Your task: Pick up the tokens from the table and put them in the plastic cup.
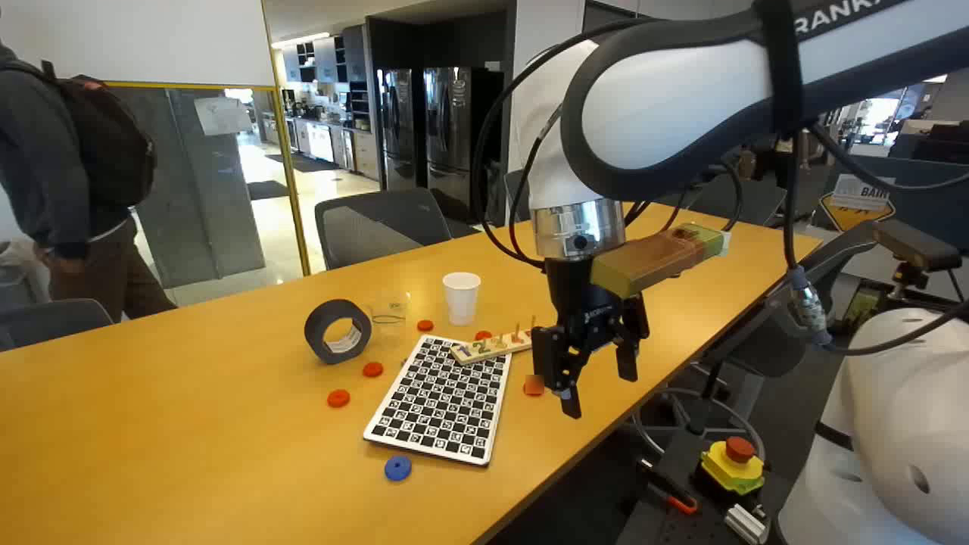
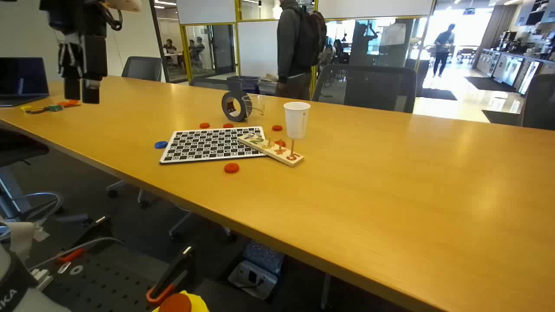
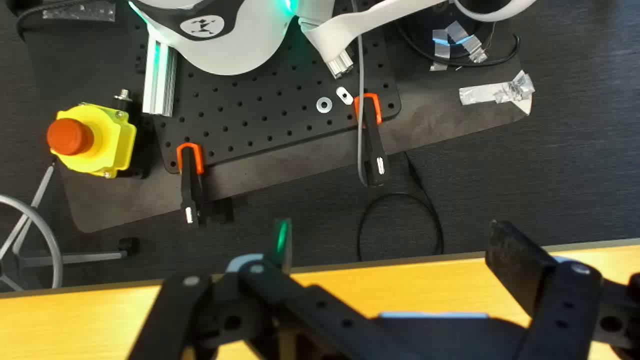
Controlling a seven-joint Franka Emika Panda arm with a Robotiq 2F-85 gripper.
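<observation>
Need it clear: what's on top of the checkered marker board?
The 1-end of the numbered peg board lies on the checkered marker board; the surface beneath is hidden.

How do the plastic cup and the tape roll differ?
Colour: the plastic cup is white, the tape roll black.
Shape: the plastic cup is tapered, the tape roll a ring.
Pose: the plastic cup stands mouth up, the tape roll on edge.
Shared: both sit on the table.

Gripper (image 1: 598, 384) downward, its 2 fingers (image 1: 627, 360) wide apart
</observation>
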